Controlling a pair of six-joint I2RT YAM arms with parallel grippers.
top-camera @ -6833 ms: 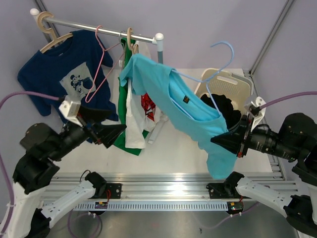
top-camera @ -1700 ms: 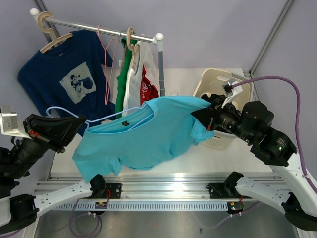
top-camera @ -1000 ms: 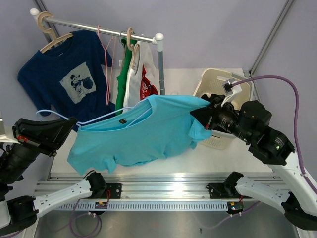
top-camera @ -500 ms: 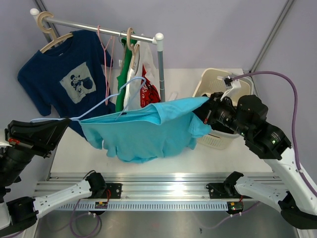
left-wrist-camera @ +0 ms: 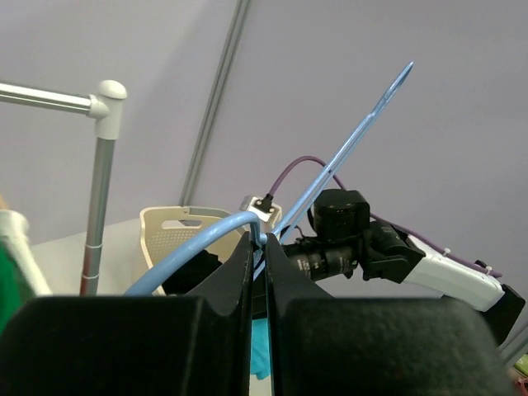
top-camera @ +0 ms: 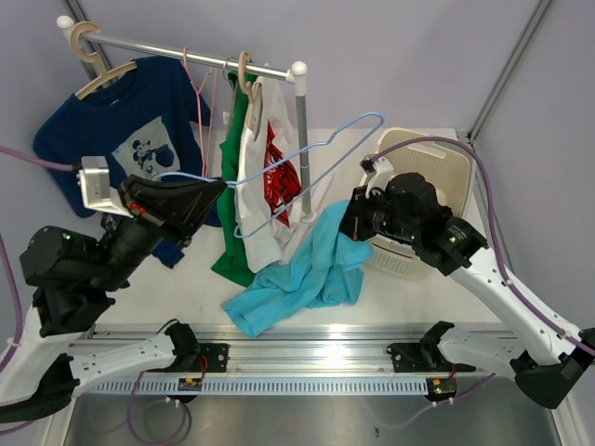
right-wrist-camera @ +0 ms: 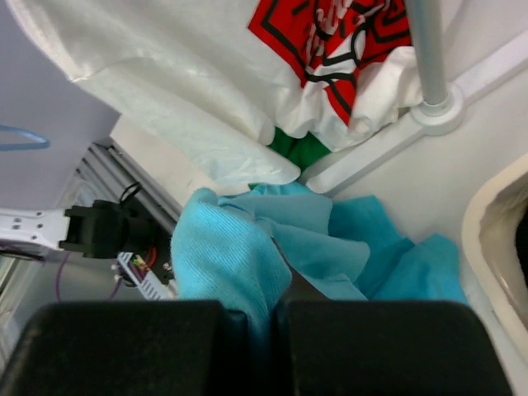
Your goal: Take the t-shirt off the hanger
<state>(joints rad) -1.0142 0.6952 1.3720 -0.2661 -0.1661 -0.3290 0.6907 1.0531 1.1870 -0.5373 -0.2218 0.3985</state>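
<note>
The light-blue wire hanger [top-camera: 376, 116] is bare and held up in the air in front of the rack. My left gripper [top-camera: 216, 189] is shut on it near its hook. In the left wrist view the hanger [left-wrist-camera: 191, 247] passes between the closed fingers of that gripper [left-wrist-camera: 257, 241]. The turquoise t-shirt [top-camera: 311, 269] is off the hanger, drooping from my right gripper [top-camera: 346, 221] onto the table in a crumpled heap. The right wrist view shows the t-shirt [right-wrist-camera: 223, 247] pinched in the shut right gripper [right-wrist-camera: 276, 307].
A clothes rack [top-camera: 299, 139] at the back holds a navy printed shirt [top-camera: 130, 121], a green garment [top-camera: 232, 186] and a white shirt with red print [top-camera: 265, 177]. A cream laundry basket [top-camera: 442, 158] with dark clothes stands at the right, behind my right arm.
The hanger has slid out of the t-shirt and swung up and right with my left arm. The t-shirt has dropped from a stretched span into a heap under my right gripper.
</note>
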